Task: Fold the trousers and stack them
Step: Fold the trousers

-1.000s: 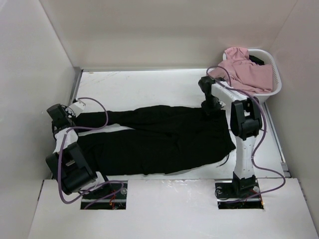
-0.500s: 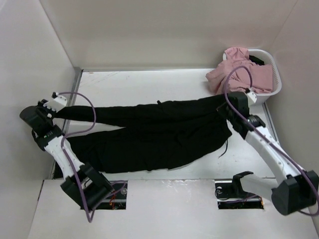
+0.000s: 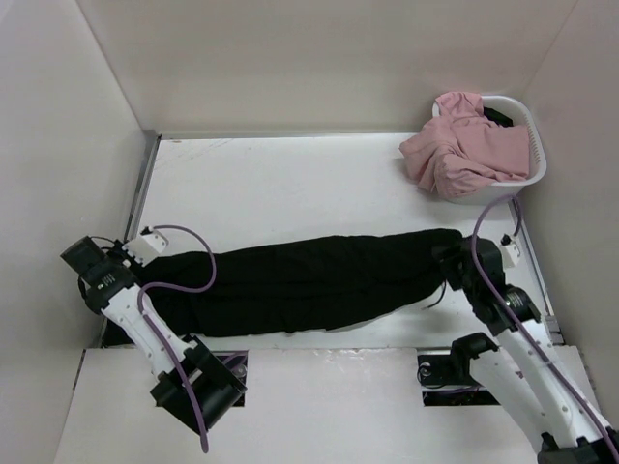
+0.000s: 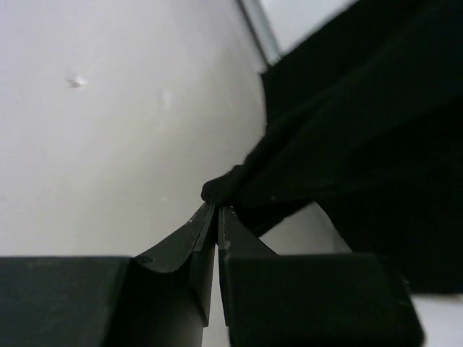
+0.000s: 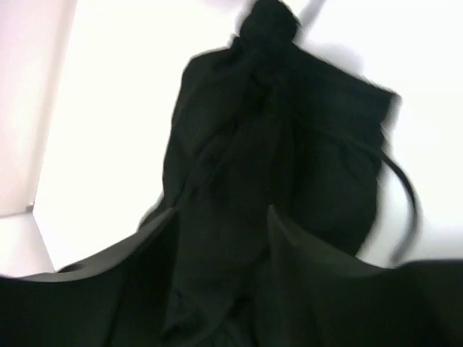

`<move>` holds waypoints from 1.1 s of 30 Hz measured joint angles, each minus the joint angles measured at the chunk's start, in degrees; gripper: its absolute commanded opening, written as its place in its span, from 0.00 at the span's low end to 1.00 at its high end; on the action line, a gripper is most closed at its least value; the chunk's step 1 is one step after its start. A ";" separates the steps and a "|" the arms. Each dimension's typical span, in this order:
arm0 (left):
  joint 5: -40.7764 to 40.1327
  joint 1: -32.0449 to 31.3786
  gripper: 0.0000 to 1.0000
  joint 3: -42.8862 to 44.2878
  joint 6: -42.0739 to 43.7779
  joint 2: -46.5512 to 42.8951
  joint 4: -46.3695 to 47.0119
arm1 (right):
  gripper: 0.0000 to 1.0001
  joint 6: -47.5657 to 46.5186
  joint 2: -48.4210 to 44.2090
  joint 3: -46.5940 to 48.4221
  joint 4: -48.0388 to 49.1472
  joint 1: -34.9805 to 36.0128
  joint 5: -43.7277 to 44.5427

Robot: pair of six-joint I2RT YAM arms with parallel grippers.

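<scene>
Trousers [image 3: 309, 280] lengthwise between left tool [image 4: 217, 207] and right tool [image 5: 221, 217], the left clamped on one end, the right opening at the other.

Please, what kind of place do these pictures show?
Probably a robot test cell set up for laundry folding, not a home: plain white walls enclose a white table, black trousers lie across it, and a white basket holds pink clothes.
</scene>
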 measured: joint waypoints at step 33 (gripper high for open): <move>-4.07 -5.29 0.07 -3.96 8.87 -6.78 -9.22 | 0.40 -41.20 56.00 28.39 -11.74 -1.73 -18.29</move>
